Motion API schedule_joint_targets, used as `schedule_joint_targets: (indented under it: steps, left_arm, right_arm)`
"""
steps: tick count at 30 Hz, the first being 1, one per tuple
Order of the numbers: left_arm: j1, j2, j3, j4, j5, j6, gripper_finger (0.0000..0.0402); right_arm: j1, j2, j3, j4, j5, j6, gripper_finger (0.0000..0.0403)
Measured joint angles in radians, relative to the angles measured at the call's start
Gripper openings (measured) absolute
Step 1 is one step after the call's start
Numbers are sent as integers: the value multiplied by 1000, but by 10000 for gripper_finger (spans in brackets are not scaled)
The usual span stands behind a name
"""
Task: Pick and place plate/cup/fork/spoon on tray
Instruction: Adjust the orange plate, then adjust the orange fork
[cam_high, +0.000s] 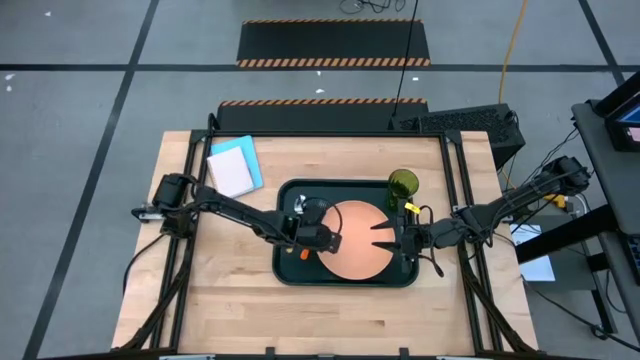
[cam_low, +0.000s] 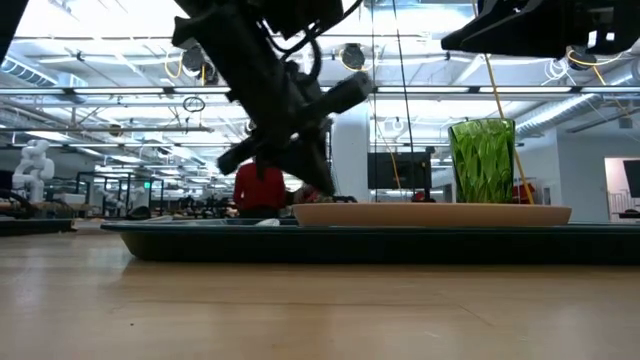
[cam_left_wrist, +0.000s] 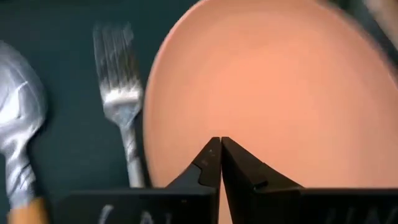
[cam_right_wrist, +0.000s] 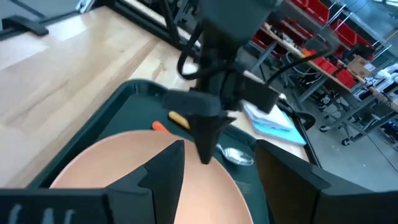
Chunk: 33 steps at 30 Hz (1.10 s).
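The salmon-orange plate lies flat in the dark tray. The green cup stands upright in the tray's far right corner. The fork and the spoon lie side by side on the tray floor left of the plate, and my left arm mostly hides them in the high view. My left gripper is shut, points down and stands over the plate's left part. My right gripper is open and empty, above the plate's right part. My left gripper points its shut fingertips down at the plate's top face just inside its left rim. I cannot tell whether the tips touch the plate. The plate lies flat in the tray.
A blue and white notebook lies on the wooden table beyond the tray's far left corner. Bare wood lies between the tray and the table's near edge. The tray's raised rim runs around everything in it.
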Motion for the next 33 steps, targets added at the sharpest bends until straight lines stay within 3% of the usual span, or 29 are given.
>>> schedule_joint_targets:
  steps: [5, 11, 14, 28, 33]
  left_arm:
    - [0, -25, 0, -57, -2, 9, 14]
    - [-23, -56, -2, -266, -31, -112, 14]
    - [-25, -48, 1, -294, -26, -163, 14]
    - [-21, 23, 1, -5, -15, -22, 14]
    - [-8, 23, 0, -34, -24, 3, 14]
  right_arm:
    - [0, 0, 0, -8, 0, -1, 189]
    - [0, 0, 0, -20, 0, -3, 189]
    - [0, 0, 0, -28, 0, -6, 189]
    - [0, 0, 0, -17, 0, -7, 189]
    - [0, 0, 0, -17, 0, -7, 189]
